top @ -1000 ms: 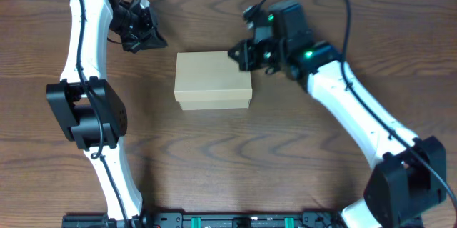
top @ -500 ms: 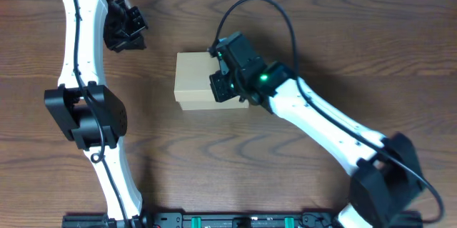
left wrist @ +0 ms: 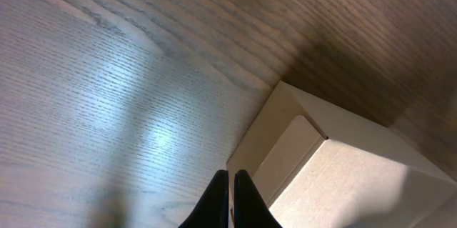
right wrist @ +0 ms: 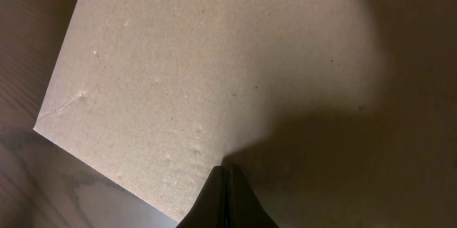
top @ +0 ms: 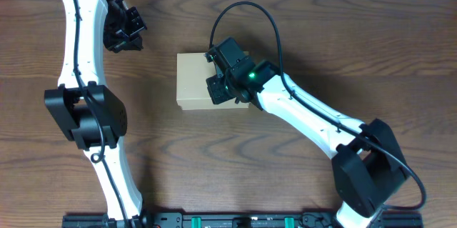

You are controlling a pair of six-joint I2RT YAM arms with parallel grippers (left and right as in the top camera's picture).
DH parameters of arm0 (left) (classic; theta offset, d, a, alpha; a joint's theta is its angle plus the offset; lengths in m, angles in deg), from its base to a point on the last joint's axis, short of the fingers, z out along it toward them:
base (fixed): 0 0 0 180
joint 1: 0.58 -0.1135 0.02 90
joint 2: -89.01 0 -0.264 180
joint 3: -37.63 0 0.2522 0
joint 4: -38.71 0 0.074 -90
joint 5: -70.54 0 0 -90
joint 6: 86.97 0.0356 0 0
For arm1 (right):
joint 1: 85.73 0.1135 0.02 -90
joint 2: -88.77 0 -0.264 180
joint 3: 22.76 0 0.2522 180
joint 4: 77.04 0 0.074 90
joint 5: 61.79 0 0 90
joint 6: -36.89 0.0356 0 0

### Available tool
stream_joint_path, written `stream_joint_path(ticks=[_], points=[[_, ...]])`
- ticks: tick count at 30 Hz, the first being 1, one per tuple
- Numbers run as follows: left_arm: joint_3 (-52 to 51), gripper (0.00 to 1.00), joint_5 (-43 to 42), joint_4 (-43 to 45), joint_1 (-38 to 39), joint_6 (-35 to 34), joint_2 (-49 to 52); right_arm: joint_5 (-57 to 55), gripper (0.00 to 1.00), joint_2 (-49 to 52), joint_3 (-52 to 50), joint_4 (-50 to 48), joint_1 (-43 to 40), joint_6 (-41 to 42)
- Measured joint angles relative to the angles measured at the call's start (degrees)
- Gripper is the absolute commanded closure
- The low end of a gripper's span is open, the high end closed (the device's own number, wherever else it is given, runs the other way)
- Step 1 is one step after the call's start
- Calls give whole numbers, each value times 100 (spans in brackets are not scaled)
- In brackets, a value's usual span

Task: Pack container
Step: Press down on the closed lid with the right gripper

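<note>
Pressing down, it seems: right gripper [right wrist: 225,169] pinched fully together, holding nothing, tips on or just above closed lid [right wrist: 214,63].
Container [top: 194,79] directly beneath, most of it to gripper's left.
Best push straight down, gently, no sideways shove.
Long axis side to side across table [top: 321,28]; lid lip faces robot.
Left gripper [left wrist: 232,179] pinched together, empty, well apart beyond box's far-left corner.

The right hand [top: 218,90] hides the container's [top: 193,79] right end.
</note>
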Motion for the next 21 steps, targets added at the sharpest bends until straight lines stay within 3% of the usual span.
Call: stream_joint_path(ticks=[6,7,10,12,13,14,21], points=[[9,95,0,-74,0,2,0,-52,98,42,297,262,2,-129],[35,95,-2,-116,0,0,0,-68,86,44,407,317,2,-177],[190,89,0,-264,0,2,0,-116,1,46,831,448,0,-348],[361,64,11,-356,0,15,0,-144,1,46,1134,494,-9,-479],[435,41,13,-385,0,24,0,-153,1,44,1257,498,-22,-529],[522,7,24,-428,0,13,0,-157,1,44,1401,511,-42,-599],[938,4,33,-597,0,-17,0,-262,1,24,1606,861,-280,-643]])
